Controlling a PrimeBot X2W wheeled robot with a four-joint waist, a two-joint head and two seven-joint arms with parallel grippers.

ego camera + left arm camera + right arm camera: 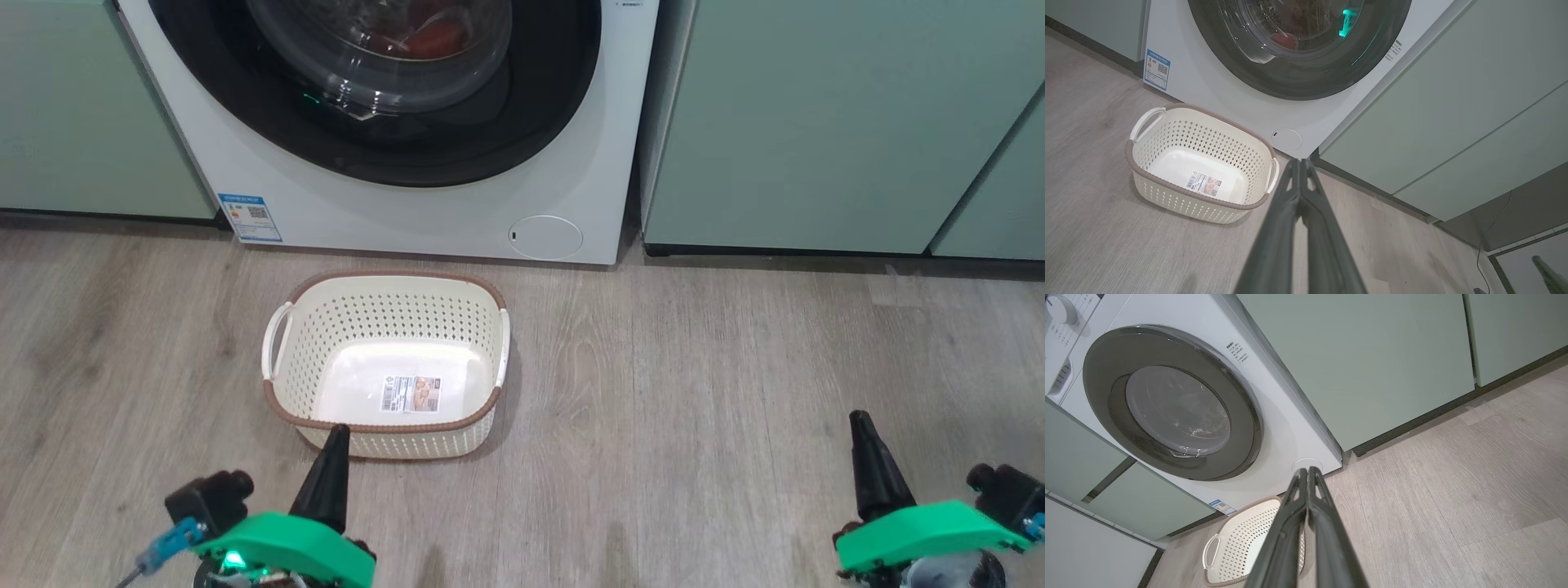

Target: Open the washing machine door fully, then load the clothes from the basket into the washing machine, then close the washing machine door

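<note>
The white washing machine (392,208) stands at the top with its black-rimmed glass door (522,114) closed flat against it; red fabric (437,37) shows behind the glass. On the floor in front sits the cream basket (384,363), holding nothing but its label. My left gripper (331,457) is shut, low at the left, its tip just over the basket's near rim. My right gripper (865,445) is shut at the lower right over bare floor. The left wrist view shows the shut fingers (1298,179) beside the basket (1200,163); the right wrist view shows shut fingers (1306,486) below the door (1171,404).
Pale green cabinets (824,122) flank the machine on both sides. A blue sticker (249,216) and a small round white panel (545,237) mark the machine's lower front. Wood-look floor (694,392) spreads between the basket and my right gripper.
</note>
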